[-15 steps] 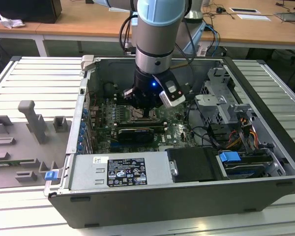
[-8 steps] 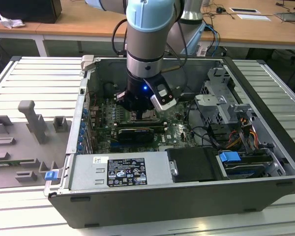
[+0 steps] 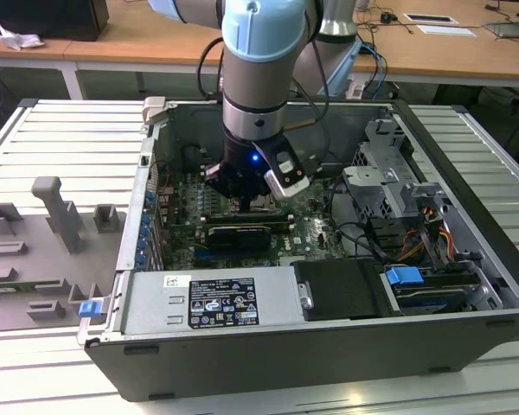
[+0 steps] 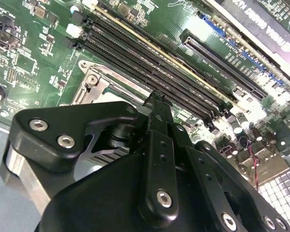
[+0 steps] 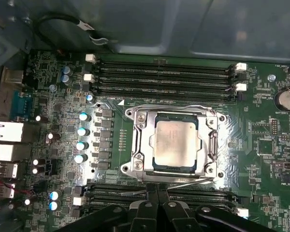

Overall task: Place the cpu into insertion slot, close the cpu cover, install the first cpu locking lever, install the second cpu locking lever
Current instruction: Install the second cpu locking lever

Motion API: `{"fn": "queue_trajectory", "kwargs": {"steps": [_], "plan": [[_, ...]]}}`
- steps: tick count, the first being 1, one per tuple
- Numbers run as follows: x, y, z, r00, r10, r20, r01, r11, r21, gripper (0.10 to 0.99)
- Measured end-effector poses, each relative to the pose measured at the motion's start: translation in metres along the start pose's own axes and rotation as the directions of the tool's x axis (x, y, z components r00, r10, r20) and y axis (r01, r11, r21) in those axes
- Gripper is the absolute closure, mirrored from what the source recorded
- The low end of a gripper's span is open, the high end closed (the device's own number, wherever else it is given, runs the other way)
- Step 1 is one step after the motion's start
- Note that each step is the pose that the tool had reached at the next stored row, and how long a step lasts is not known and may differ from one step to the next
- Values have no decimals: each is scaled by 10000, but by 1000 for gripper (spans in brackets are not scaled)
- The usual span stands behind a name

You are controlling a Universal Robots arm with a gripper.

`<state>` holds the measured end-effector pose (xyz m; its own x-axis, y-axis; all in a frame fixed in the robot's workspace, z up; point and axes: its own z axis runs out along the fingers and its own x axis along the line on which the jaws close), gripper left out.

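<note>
In the first wrist view, the cpu [image 5: 176, 143] lies flat in the slot [image 5: 137, 145], with the cover [image 5: 213, 143] seemingly closed around it. A thin lever [image 5: 183, 182] runs along the socket edge nearest the gripper [image 5: 157, 200], whose fingers look pressed together, holding nothing. The lever is probably stiff, springy wire, best pushed near its free end; the chip is light and fragile.
</note>
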<state>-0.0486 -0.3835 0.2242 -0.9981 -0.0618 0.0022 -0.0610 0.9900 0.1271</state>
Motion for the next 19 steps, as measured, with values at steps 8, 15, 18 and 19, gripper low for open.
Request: {"fn": "queue_trajectory", "kwargs": {"steps": [8, 15, 18, 19], "plan": [[0, -5, 34, 10000, 0, 0, 0, 10000, 1, 980], [0, -7, 56, 10000, 0, 0, 0, 10000, 1, 980], [0, -9, 67, 10000, 1, 0, -1, 10000, 1, 980], [0, -9, 69, 10000, 0, 0, 0, 10000, 1, 980]]}}
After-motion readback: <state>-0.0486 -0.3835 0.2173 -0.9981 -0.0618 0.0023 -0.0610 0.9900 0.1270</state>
